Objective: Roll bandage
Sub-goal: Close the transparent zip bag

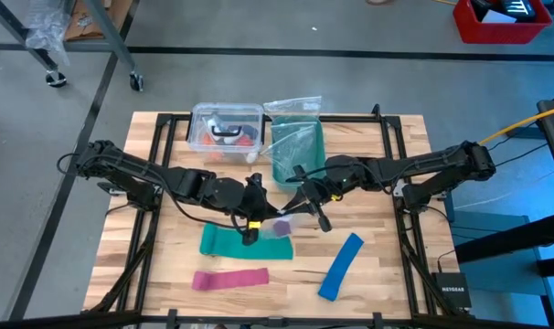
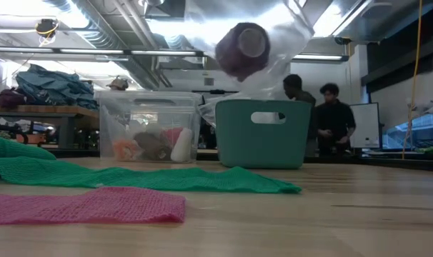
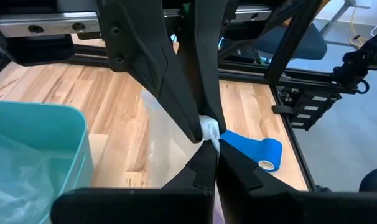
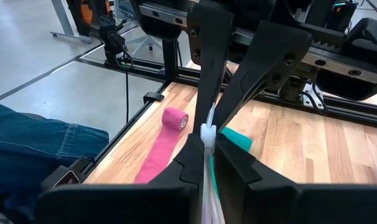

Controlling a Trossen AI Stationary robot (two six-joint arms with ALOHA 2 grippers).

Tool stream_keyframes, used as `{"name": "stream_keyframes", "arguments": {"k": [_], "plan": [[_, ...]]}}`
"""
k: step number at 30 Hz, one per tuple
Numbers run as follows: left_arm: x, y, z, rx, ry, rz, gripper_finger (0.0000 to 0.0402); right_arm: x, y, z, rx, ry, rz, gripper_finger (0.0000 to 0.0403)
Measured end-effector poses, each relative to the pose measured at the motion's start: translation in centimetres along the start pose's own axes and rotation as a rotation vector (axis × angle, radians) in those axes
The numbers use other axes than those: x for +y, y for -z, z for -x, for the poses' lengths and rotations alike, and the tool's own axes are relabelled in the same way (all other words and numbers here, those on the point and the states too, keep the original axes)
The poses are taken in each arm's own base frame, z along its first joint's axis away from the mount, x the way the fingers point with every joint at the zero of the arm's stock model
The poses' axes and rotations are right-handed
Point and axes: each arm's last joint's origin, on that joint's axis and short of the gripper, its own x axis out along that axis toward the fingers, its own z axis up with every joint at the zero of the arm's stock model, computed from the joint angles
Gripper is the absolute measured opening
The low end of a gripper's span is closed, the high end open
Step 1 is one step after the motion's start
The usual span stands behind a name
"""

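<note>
Teal bin (image 1: 298,149), pink strip (image 1: 229,278)

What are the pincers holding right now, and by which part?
The left pincer and the right pincer are each shut on the edge of a clear bag. The bandage, rolled up, lies inside it; neither pincer touches it directly.

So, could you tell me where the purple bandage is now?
The bandage sits rolled inside the clear bag, held above mid-table by the left gripper and right gripper, near the green strip.
</note>
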Motion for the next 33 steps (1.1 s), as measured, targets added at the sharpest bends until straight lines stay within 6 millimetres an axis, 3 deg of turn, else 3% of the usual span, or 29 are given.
{"name": "stream_keyframes", "arguments": {"k": [20, 33], "plan": [[0.0, 0.0, 0.0, 0.001, -0.001, 0.002, 0.0000, 0.2, 1.1, 0.0, 0.112, -0.037, -0.040, 0.0004], [-0.1, 0.5, 0.1, 0.050, 0.010, -0.007, 0.0000, 0.3, -0.1, 0.0, -0.023, -0.112, 0.023, 0.0081]]}}
